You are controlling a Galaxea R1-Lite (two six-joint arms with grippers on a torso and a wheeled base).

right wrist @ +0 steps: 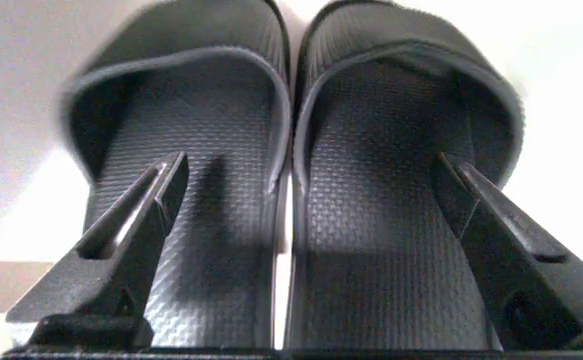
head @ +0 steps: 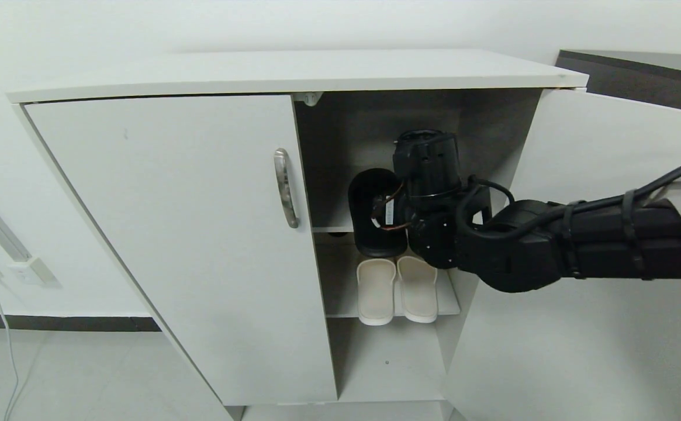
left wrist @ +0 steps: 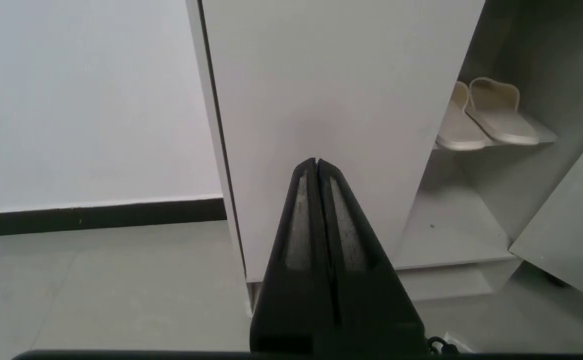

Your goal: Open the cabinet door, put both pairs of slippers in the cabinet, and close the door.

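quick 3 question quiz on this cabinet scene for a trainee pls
1. True or false: the white slippers lie on a shelf inside the cabinet.
2. Which door stands open? A) left door B) right door C) both
3. Fill in: the right gripper is open at the ____ slippers.

Key: 1 true; 2 B; 3 black slippers.

Black slippers (head: 368,202): mostly hidden behind right arm (head: 550,245); near ends cut off in right wrist view.
White slippers (head: 396,289): far ends covered by black slippers; one partly behind closed door (left wrist: 341,80).
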